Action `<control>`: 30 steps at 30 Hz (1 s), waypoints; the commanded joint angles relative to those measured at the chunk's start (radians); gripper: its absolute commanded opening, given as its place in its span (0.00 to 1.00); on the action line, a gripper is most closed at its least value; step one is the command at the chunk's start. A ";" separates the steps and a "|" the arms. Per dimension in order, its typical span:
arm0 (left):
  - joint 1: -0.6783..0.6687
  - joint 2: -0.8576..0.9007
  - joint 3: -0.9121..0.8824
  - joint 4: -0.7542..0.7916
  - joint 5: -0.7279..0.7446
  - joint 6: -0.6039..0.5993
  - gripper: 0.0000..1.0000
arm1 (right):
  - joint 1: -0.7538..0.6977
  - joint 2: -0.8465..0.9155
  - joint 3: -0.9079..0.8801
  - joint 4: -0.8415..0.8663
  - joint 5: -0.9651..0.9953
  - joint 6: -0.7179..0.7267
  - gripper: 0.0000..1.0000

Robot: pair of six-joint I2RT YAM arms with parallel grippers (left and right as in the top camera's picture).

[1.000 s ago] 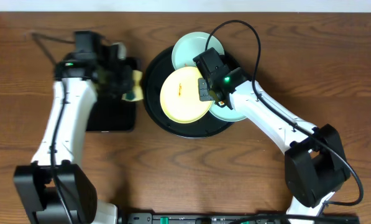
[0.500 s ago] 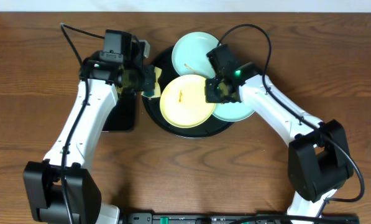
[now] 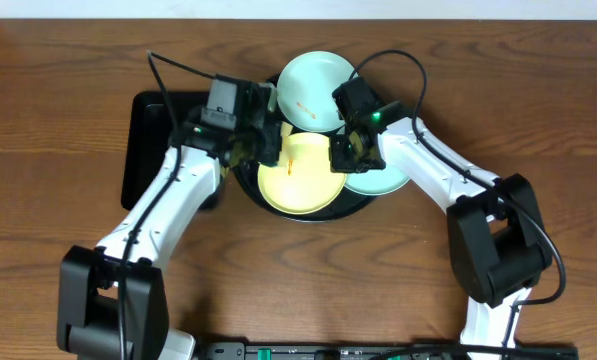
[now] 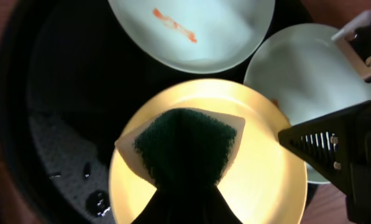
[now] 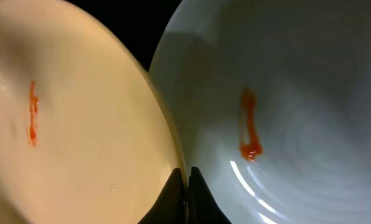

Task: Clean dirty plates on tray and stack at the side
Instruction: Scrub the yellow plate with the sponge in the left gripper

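The yellow plate (image 3: pixel 298 185) lies mid-frame on the black tray (image 4: pixel 54 93), beside two blue plates (image 4: pixel 197 31). The left tool (image 3: pixel 263 148) grips a soft sponge (image 4: pixel 185 144) over it. The right tool (image 5: pixel 186 186) is closed on its right rim. It looks glossy, slippery and breakable, so hold it by the rim.

From overhead, the left gripper (image 3: pixel 261 148) covers the far-left part of the yellow plate (image 3: pixel 308 185) and hides the sponge (image 4: pixel 186 142) it holds. The right gripper (image 3: pixel 340 152) covers the far-left part of the right blue plate (image 3: pixel 383 182). The left arm (image 3: pixel 168 200) hides the right side of the rectangular tray (image 3: pixel 143 150). In the left wrist view, the top edge cuts off the far blue plate (image 4: pixel 197 31), and the sponge hides the jaws.
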 commanded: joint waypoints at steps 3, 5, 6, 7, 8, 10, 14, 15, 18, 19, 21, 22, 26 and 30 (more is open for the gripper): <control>-0.002 0.000 -0.078 0.071 -0.006 -0.047 0.07 | -0.014 0.013 0.002 0.000 -0.045 0.011 0.01; -0.002 0.000 -0.099 0.092 0.000 -0.055 0.08 | -0.014 0.013 0.002 0.000 -0.044 0.011 0.01; -0.003 0.000 -0.106 0.100 0.012 -0.054 0.07 | -0.014 0.013 0.002 0.000 -0.044 0.011 0.01; -0.003 0.000 -0.114 0.109 0.029 -0.055 0.08 | -0.014 0.013 0.002 0.000 -0.044 0.011 0.01; -0.003 0.000 -0.119 0.113 0.043 -0.054 0.07 | -0.014 0.013 0.002 0.000 -0.044 0.011 0.01; -0.007 0.000 -0.126 0.116 0.040 -0.054 0.07 | -0.014 0.013 0.002 0.000 -0.044 0.011 0.01; -0.013 0.005 -0.127 0.116 0.040 -0.054 0.07 | -0.014 0.013 0.002 0.000 -0.044 0.011 0.01; -0.016 0.008 -0.127 0.116 0.040 -0.054 0.07 | -0.014 0.013 0.002 0.000 -0.044 0.011 0.01; -0.031 0.031 -0.127 0.118 0.040 -0.054 0.08 | -0.014 0.013 0.002 0.000 -0.044 0.011 0.01; -0.036 0.043 -0.127 0.122 0.039 -0.054 0.07 | -0.014 0.013 0.002 0.000 -0.043 0.011 0.01; -0.040 0.067 -0.127 0.140 0.039 -0.054 0.07 | -0.014 0.013 0.002 0.000 -0.043 0.010 0.01; -0.040 0.077 -0.127 0.149 0.039 -0.054 0.07 | -0.014 0.013 0.002 0.000 -0.043 0.009 0.01; -0.039 0.084 -0.127 0.167 0.040 -0.054 0.08 | -0.013 0.013 0.002 0.004 -0.043 -0.008 0.01; -0.040 0.084 -0.127 0.146 0.039 -0.054 0.07 | -0.011 0.013 0.002 0.011 -0.043 -0.008 0.01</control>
